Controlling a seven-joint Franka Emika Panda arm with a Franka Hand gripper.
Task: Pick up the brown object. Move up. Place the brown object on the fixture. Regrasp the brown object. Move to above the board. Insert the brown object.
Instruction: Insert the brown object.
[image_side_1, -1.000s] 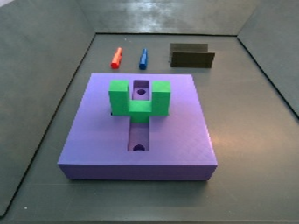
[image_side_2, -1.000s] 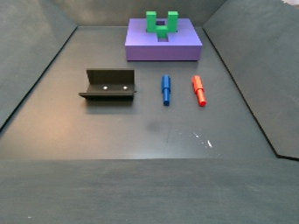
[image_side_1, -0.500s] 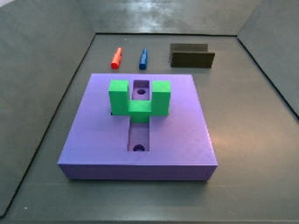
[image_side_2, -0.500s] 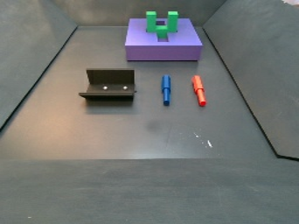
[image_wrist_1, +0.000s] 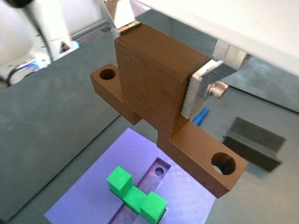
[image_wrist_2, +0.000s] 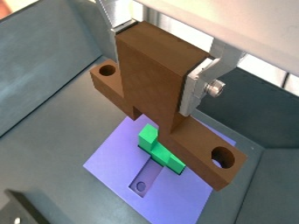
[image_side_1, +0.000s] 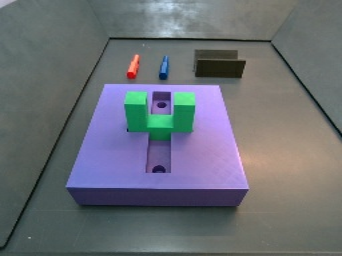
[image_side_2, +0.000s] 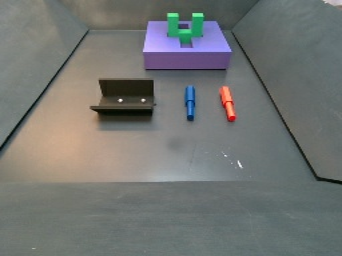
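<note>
In both wrist views my gripper (image_wrist_1: 163, 61) (image_wrist_2: 162, 57) is shut on the brown object (image_wrist_1: 158, 83) (image_wrist_2: 158, 79), a T-shaped block whose cross bar has a round hole near each end. The silver fingers (image_wrist_1: 201, 87) press its upright stem from both sides. It hangs high above the purple board (image_wrist_1: 100, 188) (image_wrist_2: 122, 157) with the green U-shaped block (image_wrist_1: 138, 194) (image_wrist_2: 158, 149). Neither gripper nor brown object shows in the side views, where the board (image_side_1: 201, 150) (image_side_2: 167, 55) and the empty dark fixture (image_side_1: 221, 65) (image_side_2: 124, 97) stand on the floor. The fixture also shows in a wrist view (image_wrist_1: 257, 140).
A blue peg (image_side_1: 163, 67) (image_side_2: 190, 101) and a red peg (image_side_1: 134, 66) (image_side_2: 227, 103) lie side by side on the grey floor beside the fixture. Sloped grey walls ring the floor.
</note>
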